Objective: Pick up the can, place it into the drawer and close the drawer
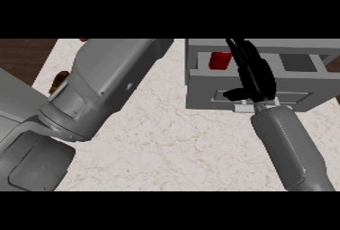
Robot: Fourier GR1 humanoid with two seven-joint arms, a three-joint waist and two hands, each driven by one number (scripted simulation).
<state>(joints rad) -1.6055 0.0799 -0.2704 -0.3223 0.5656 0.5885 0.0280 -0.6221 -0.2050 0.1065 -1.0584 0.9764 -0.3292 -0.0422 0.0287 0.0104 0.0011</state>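
The red can [218,60] stands inside the open grey drawer [199,85] at the upper right, in its left part. My right hand [256,78] lies over the drawer's middle with its fingers stretched straight toward the far side. Its thumb points left over the drawer's front wall. The hand is open and sits just right of the can, apart from it. My right forearm [292,148] comes in from the lower right. My left forearm [100,90] crosses the left half of the view; its hand is out of sight past the top edge.
The drawer's pale handle [256,107] shows just below the right wrist. A brown object [60,78] and a bit of red [83,40] peek out beside the left arm. Pale marble counter [179,148] spreads between the arms; dark wood floor [23,56] lies at the upper left.
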